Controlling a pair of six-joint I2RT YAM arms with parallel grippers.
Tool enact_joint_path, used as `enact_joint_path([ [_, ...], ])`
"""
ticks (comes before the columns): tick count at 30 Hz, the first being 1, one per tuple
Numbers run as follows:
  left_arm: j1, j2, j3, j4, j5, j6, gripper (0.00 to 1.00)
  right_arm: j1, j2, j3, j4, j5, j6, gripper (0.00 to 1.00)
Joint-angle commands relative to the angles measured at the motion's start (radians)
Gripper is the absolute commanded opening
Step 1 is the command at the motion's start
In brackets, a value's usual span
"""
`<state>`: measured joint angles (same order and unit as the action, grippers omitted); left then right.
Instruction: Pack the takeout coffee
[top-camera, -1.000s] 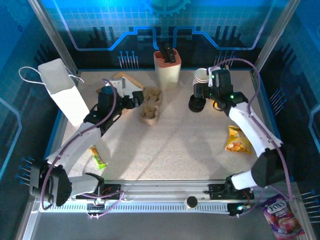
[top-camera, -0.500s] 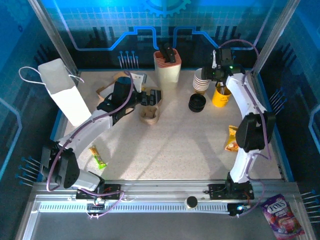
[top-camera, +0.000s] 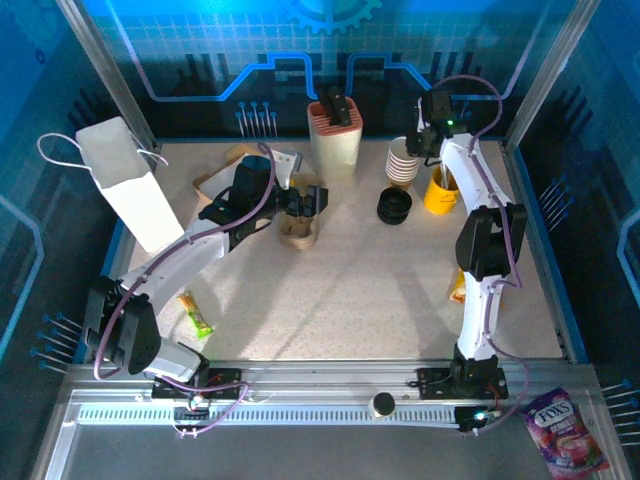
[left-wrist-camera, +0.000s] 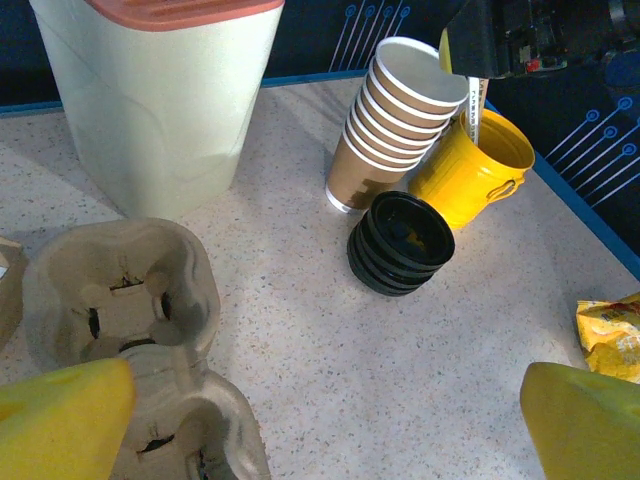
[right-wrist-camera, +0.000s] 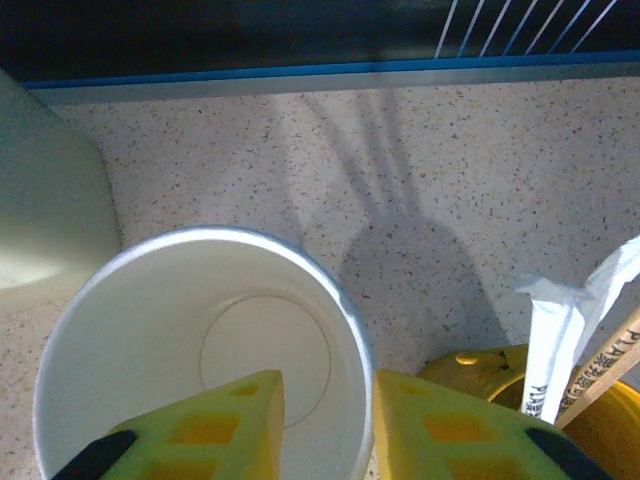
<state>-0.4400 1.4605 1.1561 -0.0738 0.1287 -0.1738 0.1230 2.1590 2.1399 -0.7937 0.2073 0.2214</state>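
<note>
Takeout coffee with a lid on is out of view. A leaning stack of nested tan lidless cups (top-camera: 402, 160) (left-wrist-camera: 385, 130) stands at the back right. My right gripper (top-camera: 420, 140) (right-wrist-camera: 328, 410) sits at its top cup (right-wrist-camera: 200, 340), one finger inside the white interior and the other outside the rim. The jaws are narrowed, with a gap left at the inner finger. A pile of black lids (top-camera: 394, 205) (left-wrist-camera: 400, 243) lies in front of the stack. My left gripper (top-camera: 305, 200) (left-wrist-camera: 330, 420) hangs wide open and empty over the edge of the pulp cup carrier (top-camera: 298, 222) (left-wrist-camera: 120, 300).
A yellow pail (top-camera: 441, 190) (left-wrist-camera: 470, 170) (right-wrist-camera: 560, 420) with stirrers stands beside the cup stack. A white canister with an orange top (top-camera: 334, 135) (left-wrist-camera: 160, 90) stands at the back. A white paper bag (top-camera: 125, 190) is at the left. Snack packets (top-camera: 197, 313) (left-wrist-camera: 610, 330) lie nearer.
My right gripper moved from beside the lid pile to the top of the cup stack and its jaws narrowed. My left arm swung right over the carrier.
</note>
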Motion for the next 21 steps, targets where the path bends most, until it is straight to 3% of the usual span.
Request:
enact_joint_path([
  [1, -0.007, -0.012, -0.006, 0.0, 0.002, 0.029, 1.0, -0.015, 0.028, 0.042, -0.04, 0.024, -0.013, 0.27],
  [9, -0.008, -0.014, -0.016, 0.008, 0.006, 0.026, 1.0, -0.016, 0.042, 0.052, -0.036, 0.038, -0.031, 0.25],
  [21, -0.008, -0.001, -0.03, 0.029, 0.013, 0.018, 1.0, -0.019, 0.03, 0.08, -0.04, 0.039, -0.07, 0.33],
])
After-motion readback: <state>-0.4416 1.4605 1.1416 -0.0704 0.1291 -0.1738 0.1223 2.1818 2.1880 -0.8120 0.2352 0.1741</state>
